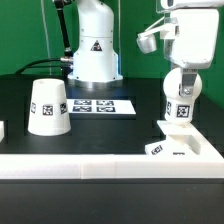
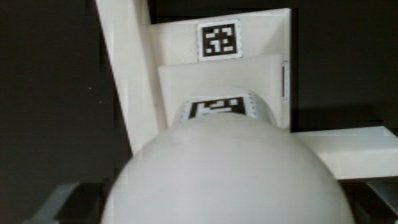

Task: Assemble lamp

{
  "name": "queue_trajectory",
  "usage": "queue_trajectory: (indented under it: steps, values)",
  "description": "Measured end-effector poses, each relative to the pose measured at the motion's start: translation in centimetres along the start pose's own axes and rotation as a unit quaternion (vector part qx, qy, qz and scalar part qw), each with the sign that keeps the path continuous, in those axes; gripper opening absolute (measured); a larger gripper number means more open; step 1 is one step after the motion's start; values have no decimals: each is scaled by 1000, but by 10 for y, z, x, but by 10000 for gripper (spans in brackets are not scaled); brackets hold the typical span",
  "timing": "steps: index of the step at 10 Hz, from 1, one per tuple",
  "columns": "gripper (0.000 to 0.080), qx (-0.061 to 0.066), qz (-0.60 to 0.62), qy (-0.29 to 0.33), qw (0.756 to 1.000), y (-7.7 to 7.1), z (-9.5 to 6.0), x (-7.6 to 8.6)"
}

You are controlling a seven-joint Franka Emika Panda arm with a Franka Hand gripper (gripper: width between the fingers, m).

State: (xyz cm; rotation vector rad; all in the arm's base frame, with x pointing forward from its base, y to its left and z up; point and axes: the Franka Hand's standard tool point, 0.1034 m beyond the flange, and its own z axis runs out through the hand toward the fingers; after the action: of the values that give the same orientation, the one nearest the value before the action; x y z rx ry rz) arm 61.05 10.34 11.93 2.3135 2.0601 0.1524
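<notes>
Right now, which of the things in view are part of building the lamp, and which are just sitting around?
Part of the job:
shade, standing on its own
bulb, held in the end effector
base, under the bulb

Just lying about:
marker board
robot pedestal

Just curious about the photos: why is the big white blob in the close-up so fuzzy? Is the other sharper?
Wrist view: the bulb sits close to the lens, out of focus; the base behind is sharper. Exterior view: evenly lit, fairly sharp.
</notes>
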Motion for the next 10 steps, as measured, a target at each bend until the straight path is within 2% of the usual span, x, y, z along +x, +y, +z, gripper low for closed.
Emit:
queue_trajectory:
  steps: [1, 3, 6, 8, 10]
  values:
    - [577, 0, 11, 1, 1000, 0, 0, -2]
    - [577, 1, 122, 6, 993, 1, -1, -11]
    - [579, 6, 290, 9, 957, 0, 1, -13]
    - [580, 11, 383, 15, 924, 0, 1, -12]
    - [580, 11, 433, 16, 901, 0, 1, -11]
